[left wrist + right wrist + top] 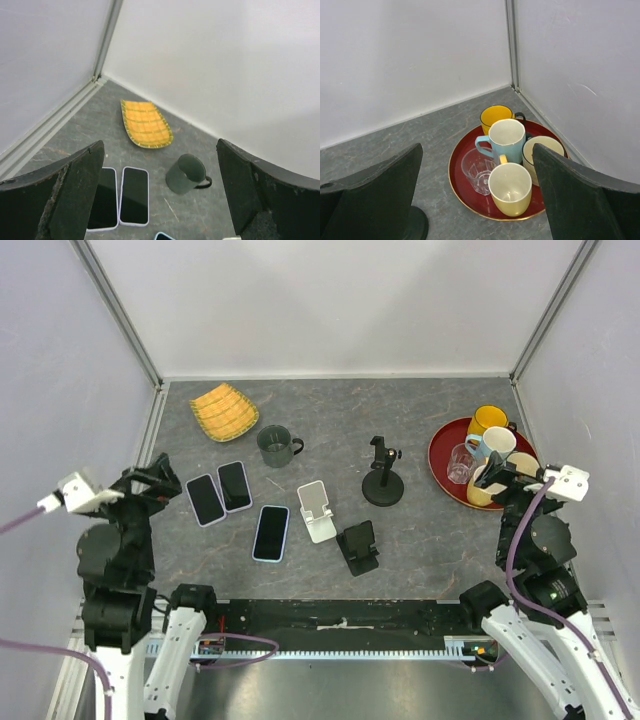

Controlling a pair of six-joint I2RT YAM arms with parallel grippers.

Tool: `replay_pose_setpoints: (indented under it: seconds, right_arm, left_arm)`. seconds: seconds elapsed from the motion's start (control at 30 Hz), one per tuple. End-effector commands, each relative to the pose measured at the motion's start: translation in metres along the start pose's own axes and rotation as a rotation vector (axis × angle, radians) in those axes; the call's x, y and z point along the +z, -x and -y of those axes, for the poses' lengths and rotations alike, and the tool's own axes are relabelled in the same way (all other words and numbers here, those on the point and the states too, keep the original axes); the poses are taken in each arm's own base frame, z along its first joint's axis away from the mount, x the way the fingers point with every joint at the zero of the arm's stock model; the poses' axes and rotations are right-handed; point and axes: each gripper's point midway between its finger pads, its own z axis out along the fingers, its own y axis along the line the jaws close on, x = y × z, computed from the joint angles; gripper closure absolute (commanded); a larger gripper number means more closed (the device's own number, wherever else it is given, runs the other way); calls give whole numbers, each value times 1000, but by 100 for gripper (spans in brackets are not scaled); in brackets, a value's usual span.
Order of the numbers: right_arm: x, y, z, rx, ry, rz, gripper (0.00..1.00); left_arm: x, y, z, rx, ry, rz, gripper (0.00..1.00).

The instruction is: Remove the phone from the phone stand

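Observation:
Three phones lie flat on the grey table: two side by side and a light-blue-cased one. A white phone stand stands bare to their right. A small black folding stand and a black pole stand are close by; nothing rests on the folding one. My left gripper hovers open left of the phones, and its wrist view shows the pair below its fingers. My right gripper hangs open over the red tray.
A dark green mug and a yellow woven dish sit at the back left. The red tray at the right holds several mugs and a clear glass. White walls with metal frame posts close in three sides.

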Motion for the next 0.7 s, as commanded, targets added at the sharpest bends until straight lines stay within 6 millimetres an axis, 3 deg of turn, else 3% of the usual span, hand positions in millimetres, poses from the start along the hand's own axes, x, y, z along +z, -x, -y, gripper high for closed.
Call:
replay_pose_setpoints:
  seconds: [0.0,0.03,0.07,0.13,0.23,0.33,0.67]
  right_arm:
    - [-1,-4,12,25,-60,50,2]
    - [0,-7,13,31,-63,52,2]
    - [0,-13,13,26,-66,45,2]
    - [1,-16,14,26,-69,46,2]
    - [1,-16,16,26,-83,55,2]
    - [2,-17,16,21,-89,66,2]
    - [2,-23,18,1,-94,63,2]
  left_arm:
    - [-6,8,-26,-15,57,197,0]
    - [-20,16,-28,-50,29,269,0]
    - [-13,-1,-31,-55,14,271,0]
    - [-28,15,-25,-119,-71,399,0]
    - [-34,10,-28,-119,-93,442,0]
    - [-33,9,-37,-109,-42,441,0]
    - [-28,2,-35,-92,-59,433,0]
